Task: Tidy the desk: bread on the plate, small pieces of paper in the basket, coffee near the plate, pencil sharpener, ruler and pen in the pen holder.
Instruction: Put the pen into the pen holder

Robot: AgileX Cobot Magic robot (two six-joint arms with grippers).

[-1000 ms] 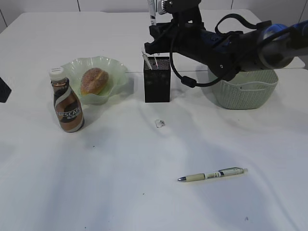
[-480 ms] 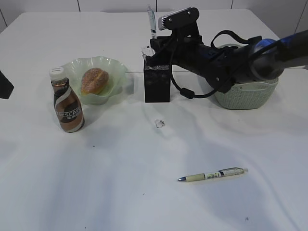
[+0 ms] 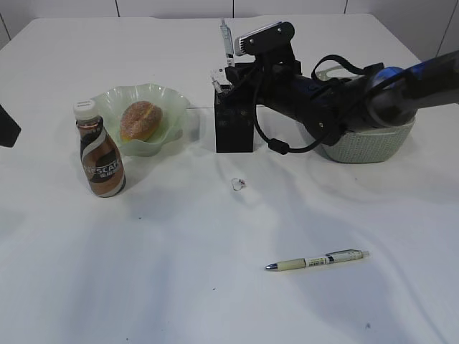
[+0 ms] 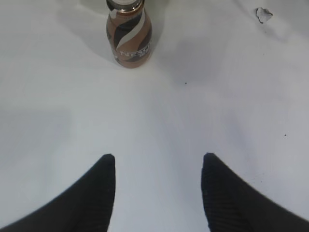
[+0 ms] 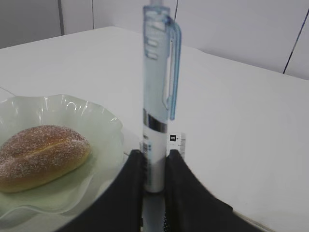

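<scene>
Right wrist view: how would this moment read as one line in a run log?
right tool: shut on blue pen, upright over pen holder | left tool: open, empty | beige pen: on table

Slanted frontal exterior; left wrist downward, sharing coffee bottle [image 3: 100, 159]; right wrist close, sharing bread [image 5: 41, 162].

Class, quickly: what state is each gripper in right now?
Left gripper: open, holding nothing.
Right gripper: closed on the upright pale blue translucent pen.
</scene>
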